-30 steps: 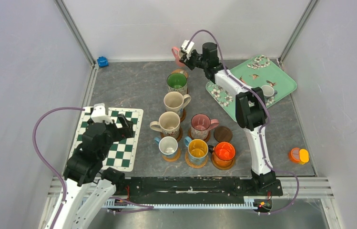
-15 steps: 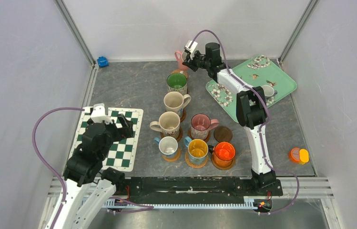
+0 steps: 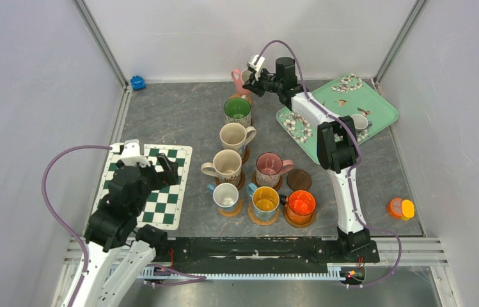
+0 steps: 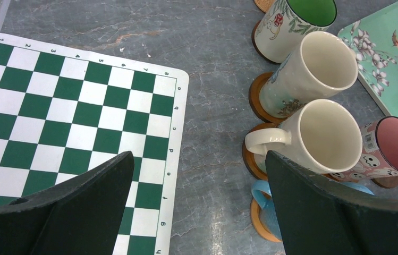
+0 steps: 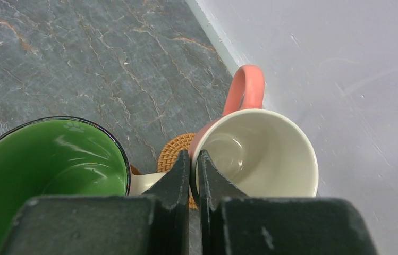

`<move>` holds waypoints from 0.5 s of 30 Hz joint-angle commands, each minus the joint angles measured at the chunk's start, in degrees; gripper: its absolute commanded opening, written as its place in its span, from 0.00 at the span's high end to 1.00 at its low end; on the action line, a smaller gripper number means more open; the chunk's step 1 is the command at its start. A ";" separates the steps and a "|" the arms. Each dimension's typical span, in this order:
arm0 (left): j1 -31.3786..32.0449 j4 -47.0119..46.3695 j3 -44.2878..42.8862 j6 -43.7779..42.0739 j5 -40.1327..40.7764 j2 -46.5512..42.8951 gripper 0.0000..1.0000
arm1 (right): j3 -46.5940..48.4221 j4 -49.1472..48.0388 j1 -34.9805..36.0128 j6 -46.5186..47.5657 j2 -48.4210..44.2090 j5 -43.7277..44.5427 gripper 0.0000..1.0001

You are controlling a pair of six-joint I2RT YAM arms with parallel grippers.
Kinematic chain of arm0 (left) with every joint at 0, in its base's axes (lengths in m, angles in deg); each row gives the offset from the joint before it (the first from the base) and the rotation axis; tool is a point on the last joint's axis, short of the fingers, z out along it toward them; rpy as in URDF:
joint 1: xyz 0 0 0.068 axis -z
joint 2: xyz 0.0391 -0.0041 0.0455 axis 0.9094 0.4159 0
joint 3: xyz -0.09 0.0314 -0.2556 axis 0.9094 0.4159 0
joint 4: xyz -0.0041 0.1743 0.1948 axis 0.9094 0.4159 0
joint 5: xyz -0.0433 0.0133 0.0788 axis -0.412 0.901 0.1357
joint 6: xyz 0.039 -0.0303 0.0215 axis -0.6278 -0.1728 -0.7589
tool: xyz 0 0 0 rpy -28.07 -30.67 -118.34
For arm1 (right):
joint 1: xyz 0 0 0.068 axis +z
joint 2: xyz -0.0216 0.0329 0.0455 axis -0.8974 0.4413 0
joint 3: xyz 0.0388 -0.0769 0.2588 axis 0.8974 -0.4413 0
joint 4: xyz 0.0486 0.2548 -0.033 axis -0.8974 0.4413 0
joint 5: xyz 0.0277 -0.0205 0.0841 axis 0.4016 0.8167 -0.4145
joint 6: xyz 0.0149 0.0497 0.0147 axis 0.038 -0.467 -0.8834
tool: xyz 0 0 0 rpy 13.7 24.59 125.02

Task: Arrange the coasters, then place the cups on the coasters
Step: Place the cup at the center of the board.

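At the back of the table my right gripper is shut on the rim of a small pink cup. The cup is upright over a woven rattan coaster; contact cannot be told. Beside it stands a green-inside mug. Two cream mugs, a pink speckled mug, a small light-blue cup, a blue-yellow mug and an orange cup sit on brown coasters. One brown coaster is bare. My left gripper hangs open and holds nothing.
The green-white checkered mat lies under the left arm. A mint floral tray at the back right holds a small white cup. The back wall is close behind the pink cup. An orange object lies at the right.
My right gripper has shifted slightly right and down with the pink cup, bringing it upright over the rattan coaster. The left arm has not moved.
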 commanded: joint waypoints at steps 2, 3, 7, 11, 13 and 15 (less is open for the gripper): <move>0.24 -2.53 0.28 -1.11 0.11 -0.96 0.00 | 1.29 -7.58 0.34 -0.93 -0.54 -3.11 1.00; 0.30 -2.58 0.35 -1.20 0.08 -0.98 0.00 | 1.22 -7.47 0.40 -1.12 -0.54 -3.10 1.00; 0.25 -2.66 0.37 -1.29 0.13 -1.09 0.00 | 0.92 -6.15 1.06 -0.22 -0.58 -1.38 1.00; 0.29 -3.14 0.32 -1.37 0.19 -0.48 0.00 | 0.07 -6.03 1.37 -0.04 -1.19 2.26 1.00; 0.26 -3.05 0.28 -1.39 0.16 -0.07 0.00 | -0.26 -6.17 1.50 -0.19 -1.92 6.26 1.00; 0.23 -2.68 -0.01 -1.37 0.57 0.24 0.00 | -1.34 -7.23 1.46 -0.05 -3.44 10.68 1.00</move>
